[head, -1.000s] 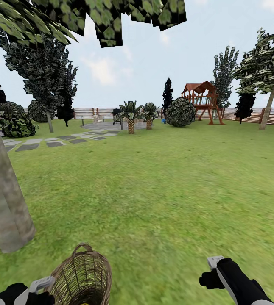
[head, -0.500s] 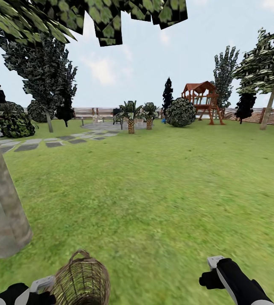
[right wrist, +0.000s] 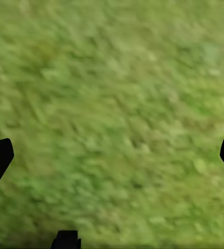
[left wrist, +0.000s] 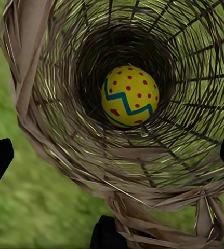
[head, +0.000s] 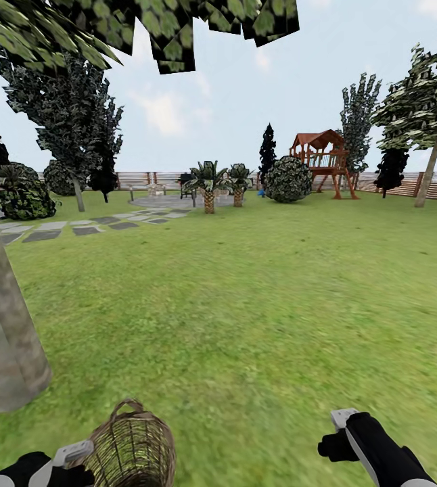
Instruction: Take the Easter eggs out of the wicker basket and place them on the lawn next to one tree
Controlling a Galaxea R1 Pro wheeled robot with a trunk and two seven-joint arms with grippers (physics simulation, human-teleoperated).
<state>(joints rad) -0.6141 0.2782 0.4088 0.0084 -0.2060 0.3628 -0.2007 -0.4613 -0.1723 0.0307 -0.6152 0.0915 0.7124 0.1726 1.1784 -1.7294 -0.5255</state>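
Note:
The wicker basket [head: 132, 450] leans on the lawn [head: 259, 304] at the lower left of the head view, its loop handle up. My left gripper [head: 76, 452] is right beside its left side, open. The left wrist view looks into the basket [left wrist: 54, 119], where one yellow Easter egg [left wrist: 130, 96] with a blue zigzag and red dots lies at the bottom; the other eggs are out of view. My left gripper [left wrist: 112, 161] has its jaws wide apart at the basket's mouth. My right gripper [head: 340, 423] is open over bare grass [right wrist: 112, 114]. A thick grey-brown tree trunk [head: 5, 338] stands just left of the basket.
Stepping stones [head: 76, 226] lead to a paved circle with short palms [head: 208, 182]. A round bush [head: 287, 179] and a red play tower [head: 323, 159] stand at the far fence. Another leafy tree [head: 427, 169] is far right. Wide grass lies ahead.
The whole view shifted a little early on, sliding the trunk and basket left and down. Since then my left gripper has edged slightly right, toward the basket; the right arm is still.

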